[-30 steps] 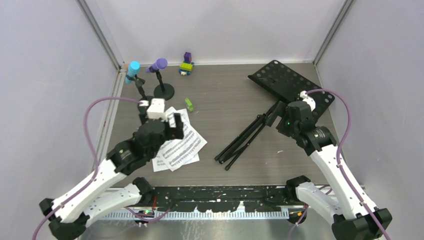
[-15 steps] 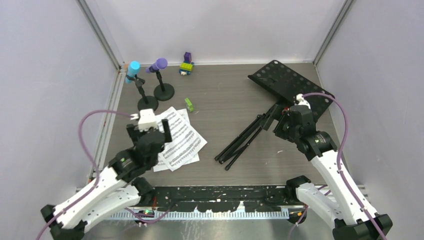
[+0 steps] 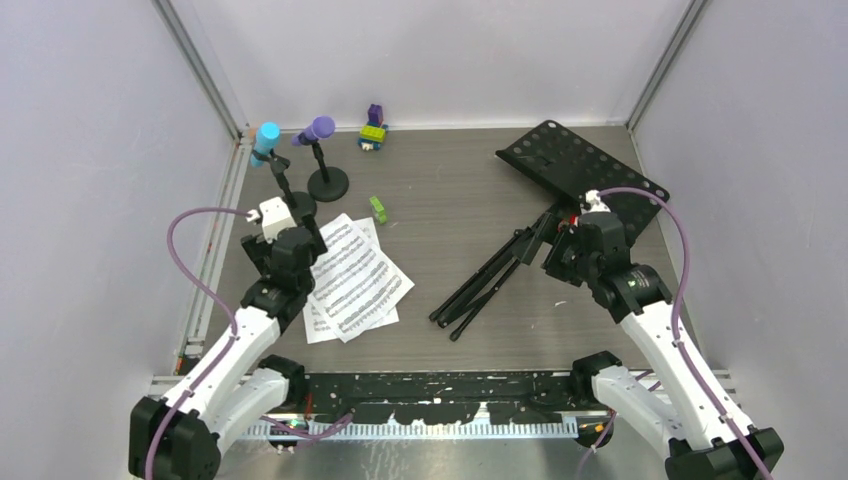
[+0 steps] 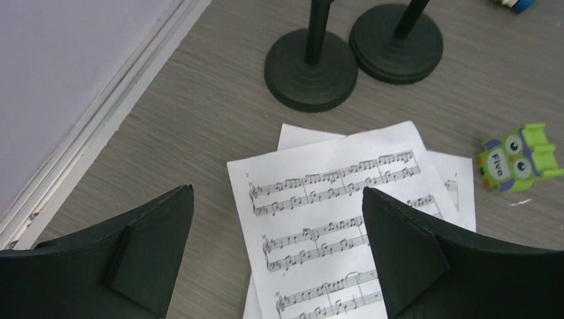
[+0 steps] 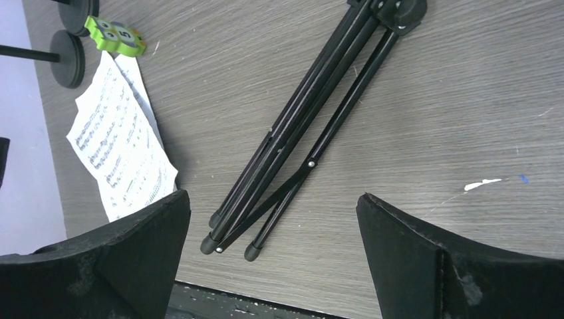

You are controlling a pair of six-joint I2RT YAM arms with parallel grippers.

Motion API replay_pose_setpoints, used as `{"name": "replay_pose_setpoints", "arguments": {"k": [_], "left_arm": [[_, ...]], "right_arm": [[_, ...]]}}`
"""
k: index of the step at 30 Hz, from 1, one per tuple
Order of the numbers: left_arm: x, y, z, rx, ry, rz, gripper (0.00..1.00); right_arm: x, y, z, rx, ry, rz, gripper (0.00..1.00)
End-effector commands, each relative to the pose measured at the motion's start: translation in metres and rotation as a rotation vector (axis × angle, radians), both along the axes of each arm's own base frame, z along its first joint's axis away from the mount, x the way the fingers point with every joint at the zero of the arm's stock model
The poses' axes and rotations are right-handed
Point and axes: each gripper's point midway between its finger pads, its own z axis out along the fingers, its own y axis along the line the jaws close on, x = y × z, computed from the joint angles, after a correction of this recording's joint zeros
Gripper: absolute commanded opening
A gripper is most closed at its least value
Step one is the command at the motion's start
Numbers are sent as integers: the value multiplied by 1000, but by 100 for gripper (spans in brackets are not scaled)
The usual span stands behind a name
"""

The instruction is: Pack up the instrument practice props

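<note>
Approach step. Pages (image 4: 332, 219) lie under your wide left gripper (image 4: 276, 252), rack legs (image 5: 312, 133) under your wide right gripper (image 5: 273, 226); descend, then close.

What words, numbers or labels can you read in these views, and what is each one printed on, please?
"Five": on the front of the green owl toy.
White sheet-music pages: staves and notes only; the tiny bar numbers at the line starts are too small to read.
"5": also on the green owl toy.
No other text can be read.
</note>
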Motion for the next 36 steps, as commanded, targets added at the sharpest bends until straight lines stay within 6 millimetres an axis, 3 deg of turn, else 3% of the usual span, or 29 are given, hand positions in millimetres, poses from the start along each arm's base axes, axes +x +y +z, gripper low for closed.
{"name": "replay_pose_setpoints", "arguments": {"k": [1,7,19,30,36], "left_arm": [[23,7,41,3,-245,31,100],[52,18,32,23,-278,21,100],[105,36,20,223,-304,20,100],[142,49,8,282,-346,23,92],[163,55,3,341,-358,40,83]], "right_arm": [[6,11,8,43,-33,43,100],[7,13,5,49,-29,52,100],[13,17,0,37,-15,79,100],[19,14,-3,-22,-15,105,100],[24,23,4,5,-14,137,100]]}}
